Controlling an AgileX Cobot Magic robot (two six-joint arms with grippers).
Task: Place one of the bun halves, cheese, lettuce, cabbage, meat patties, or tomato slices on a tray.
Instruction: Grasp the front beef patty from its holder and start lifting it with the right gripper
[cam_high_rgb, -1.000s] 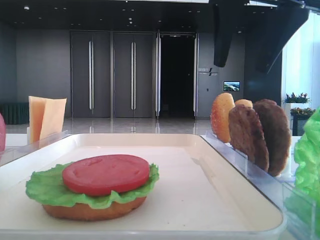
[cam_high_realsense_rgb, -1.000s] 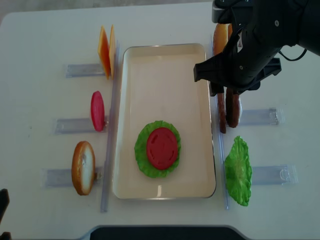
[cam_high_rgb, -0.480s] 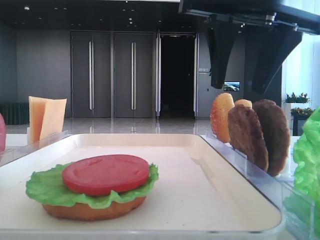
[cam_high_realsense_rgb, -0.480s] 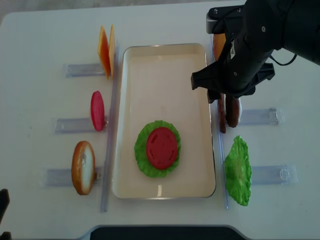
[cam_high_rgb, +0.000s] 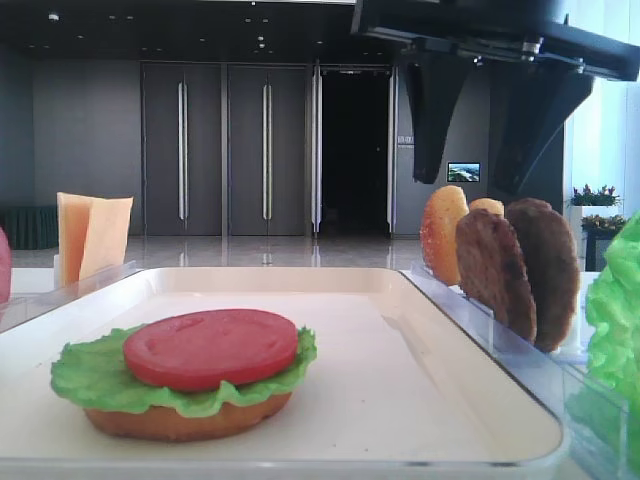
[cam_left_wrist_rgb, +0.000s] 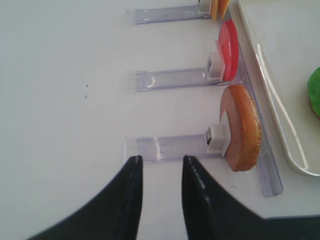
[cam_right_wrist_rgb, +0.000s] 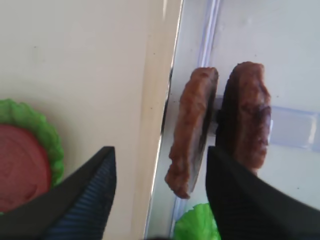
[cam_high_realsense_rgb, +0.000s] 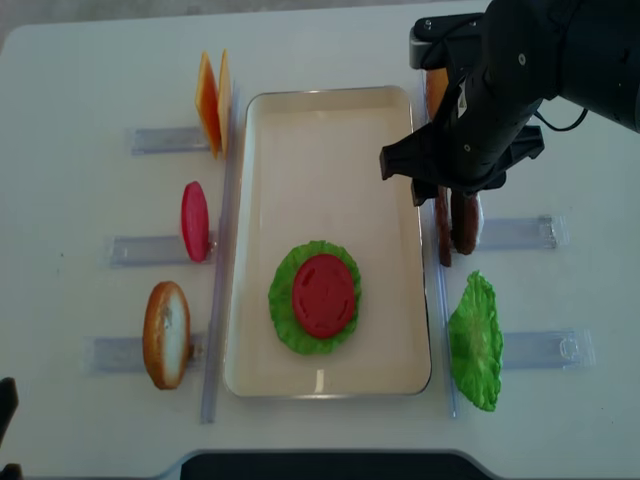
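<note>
The right gripper (cam_right_wrist_rgb: 157, 192) hangs with jaws spread wide and empty over the two meat patties (cam_high_realsense_rgb: 455, 222), which stand on edge in a clear rack (cam_high_realsense_rgb: 520, 233) just beside the tray (cam_high_realsense_rgb: 330, 150). On the tray, a tomato slice (cam_high_realsense_rgb: 323, 296) already tops lettuce (cam_high_realsense_rgb: 285, 320) and a bun base. A clean pick likely means straddling only the patty nearer the tray, then lifting straight up. Well left of the tray, the left gripper (cam_left_wrist_rgb: 159, 187) waits part-open, holding nothing.

Bright even light overhead, soft shadows; wrist views blur close up, dim hall behind
</note>
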